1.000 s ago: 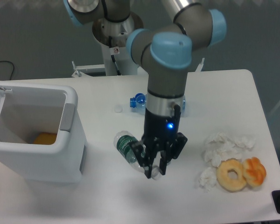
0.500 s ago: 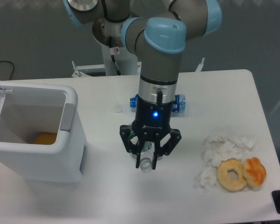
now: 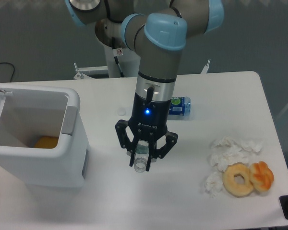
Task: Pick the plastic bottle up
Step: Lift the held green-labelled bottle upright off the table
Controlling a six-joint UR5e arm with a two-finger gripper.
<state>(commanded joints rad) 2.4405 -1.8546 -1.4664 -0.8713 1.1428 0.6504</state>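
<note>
- One doughnut (image 3: pixel 238 179) lies nearest on the table (image 3: pixel 230 96), beside an orange piece (image 3: pixel 262 175) and crumpled tissues (image 3: pixel 228 152).
- Mid-table, the end effector (image 3: pixel 144 162) points down, fingers spread either side of the plastic bottle (image 3: pixel 142 155); whether they grip it, I cannot tell.
- A white bin (image 3: pixel 36 136) stands left.
- Farther back, a blue-labelled bottle (image 3: pixel 179 106) lies mostly behind the arm.

Robotics lab: grey-and-blue arm (image 3: pixel 156 62) centre frame, white tabletop (image 3: pixel 230 96), plain grey backdrop, white bin (image 3: pixel 38 139) left.
</note>
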